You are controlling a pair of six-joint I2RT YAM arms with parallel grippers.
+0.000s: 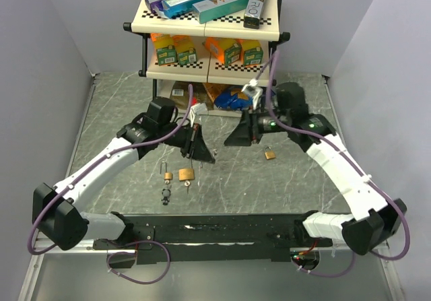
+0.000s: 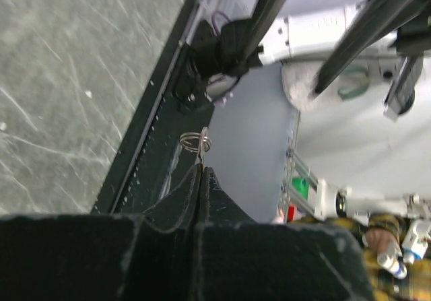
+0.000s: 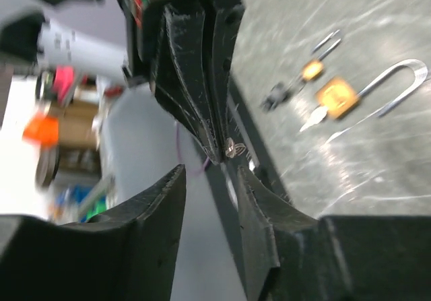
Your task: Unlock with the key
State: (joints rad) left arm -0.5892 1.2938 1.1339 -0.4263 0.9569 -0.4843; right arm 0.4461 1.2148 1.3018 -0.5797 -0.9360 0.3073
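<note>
My left gripper (image 1: 200, 149) is shut on a small key whose wire ring (image 2: 195, 139) sticks out past the fingertips; the ring also shows in the right wrist view (image 3: 234, 147). It hovers above the table. My right gripper (image 1: 237, 134) is open and empty, its jaws (image 3: 210, 174) facing the left gripper's tips a short way off. A brass padlock (image 1: 186, 174) with an open shackle lies on the table below the left gripper and shows in the right wrist view (image 3: 337, 95). A second small brass padlock (image 1: 269, 154) lies under the right arm.
A slim long-shackle lock (image 1: 166, 172) and a small black piece (image 1: 166, 196) lie left of the brass padlock. A three-tier shelf (image 1: 209, 28) with boxes stands at the back, with bags (image 1: 232, 97) on its lowest tier. Grey walls stand on both sides.
</note>
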